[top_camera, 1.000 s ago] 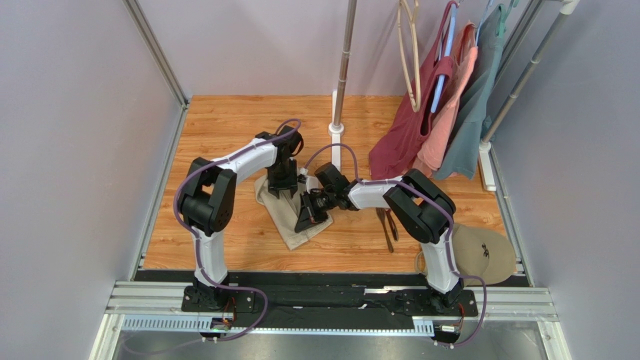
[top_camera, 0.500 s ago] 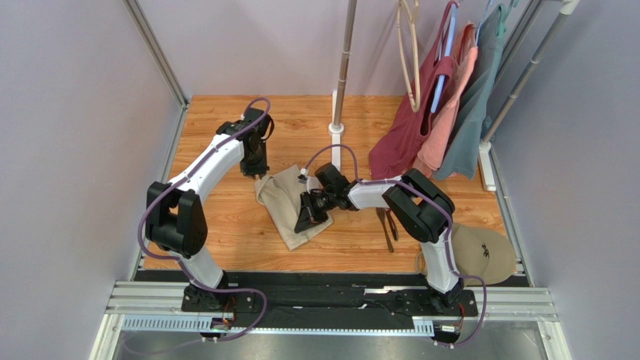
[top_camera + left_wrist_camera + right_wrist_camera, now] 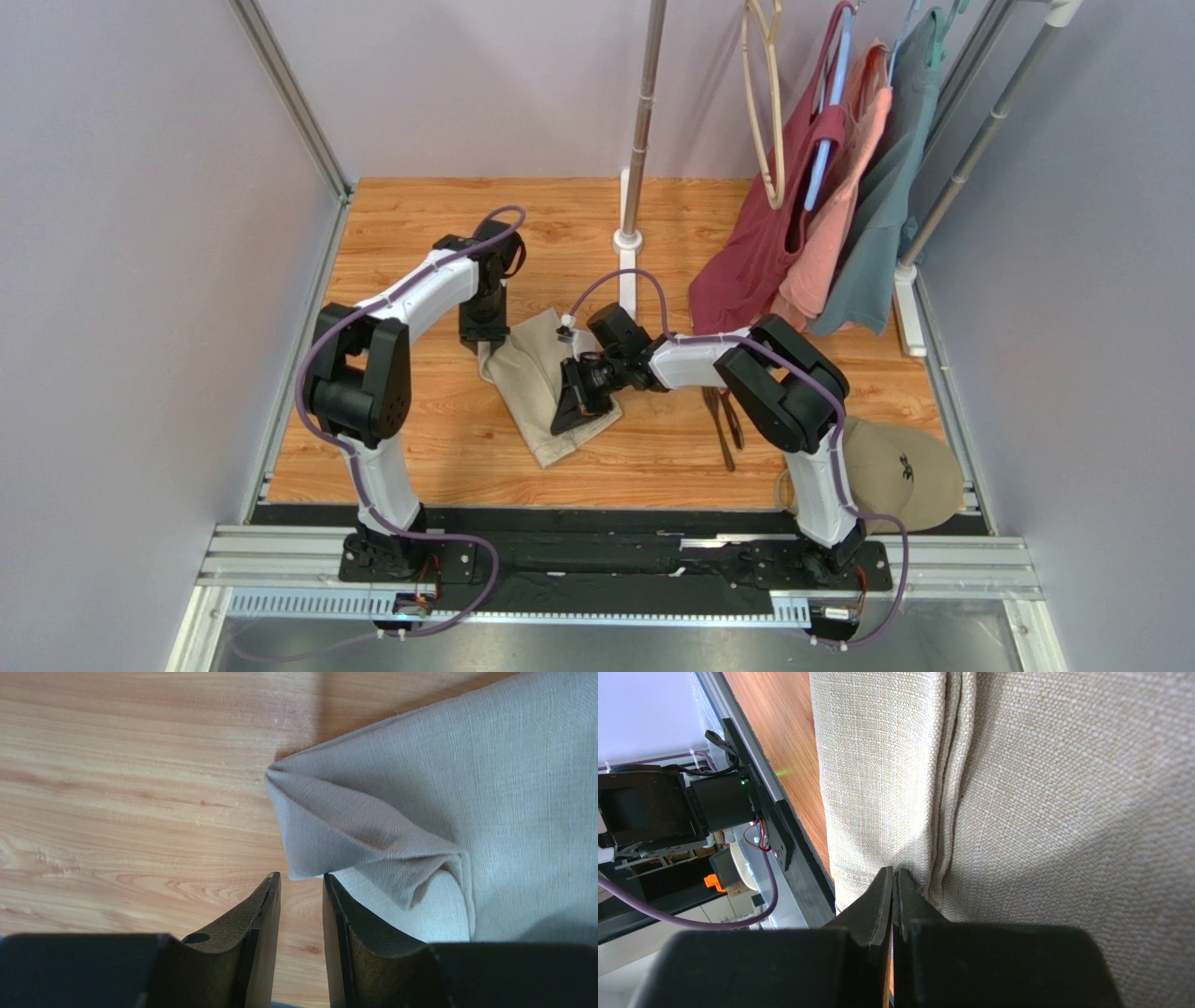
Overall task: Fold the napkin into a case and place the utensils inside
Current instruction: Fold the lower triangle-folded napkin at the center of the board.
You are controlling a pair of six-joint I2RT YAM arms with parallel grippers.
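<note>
Left wrist view, left hand [image 3: 300, 879] slightly parted, empty, by napkin [image 3: 435, 777], right hand [image 3: 893, 876] closed.

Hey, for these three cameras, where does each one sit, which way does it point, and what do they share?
Top external: above and behind the bases, looking down on the wooden table; both arms, napkin, utensils show.
Left wrist: on the left arm, looking down at a napkin corner; left gripper shows, slightly open.
Right wrist: low over the napkin, facing the near rail; right gripper shows, shut.
Shared: all three see the napkin.
</note>
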